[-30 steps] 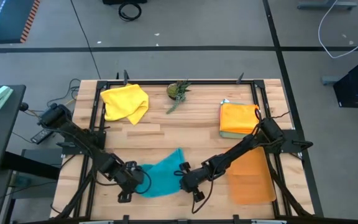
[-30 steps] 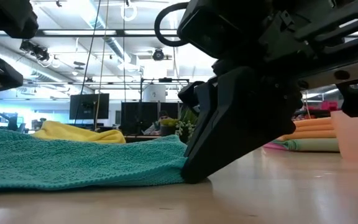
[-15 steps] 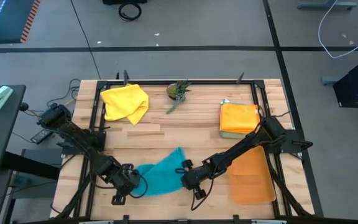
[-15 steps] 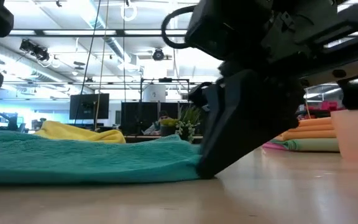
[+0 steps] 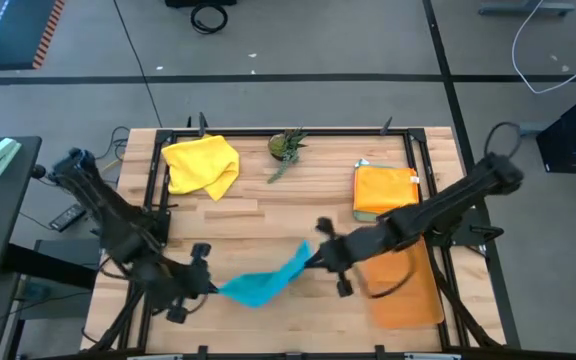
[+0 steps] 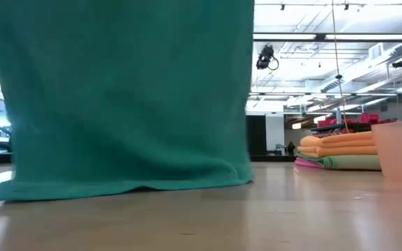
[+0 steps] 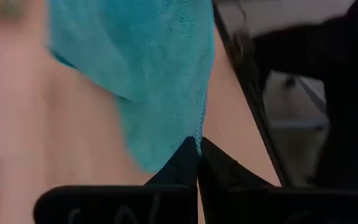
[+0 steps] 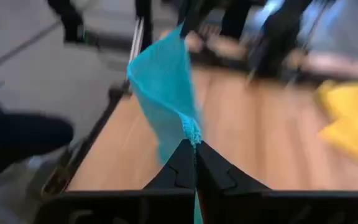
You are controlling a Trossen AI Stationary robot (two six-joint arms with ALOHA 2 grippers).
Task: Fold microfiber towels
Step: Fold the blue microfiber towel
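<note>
High view: teal towel [image 5: 264, 282] hangs stretched between both arms over the front-middle of the worktop [image 5: 268, 205]. Left gripper [image 5: 206, 283] pinches its left corner, right gripper [image 5: 315, 255] its upper right corner; the fingers themselves are too small to make out here, half covered by cloth. Yellow towel [image 5: 201, 165] lies crumpled at the back left, a small plant [image 5: 288, 146] at back middle. Folded orange towel [image 5: 384, 190] tops a stack at the back right; an orange mat [image 5: 405, 285] lies front right, partly under the right arm.

Low view: teal towel [image 6: 124, 97] fills the left & middle of the pic, top cut off, bottom hem touching the worktop [image 6: 271, 216]. Both grippers hidden. Stack of folded towels [image 6: 337, 152] far right, w/ a pale tub [image 6: 400, 150] cut off at the edge.

Left wrist view: fingers [image 7: 182, 163] pressed together, no gap, w/ the teal towel [image 7: 148, 68] edge caught at the tips. Background blurred.

Right wrist view: fingers [image 8: 182, 163] also closed tight on a towel corner, teal towel [image 8: 163, 93] running away from them toward the other arm. Yellow towel [image 8: 353, 115] blurred, cut off at the edge
</note>
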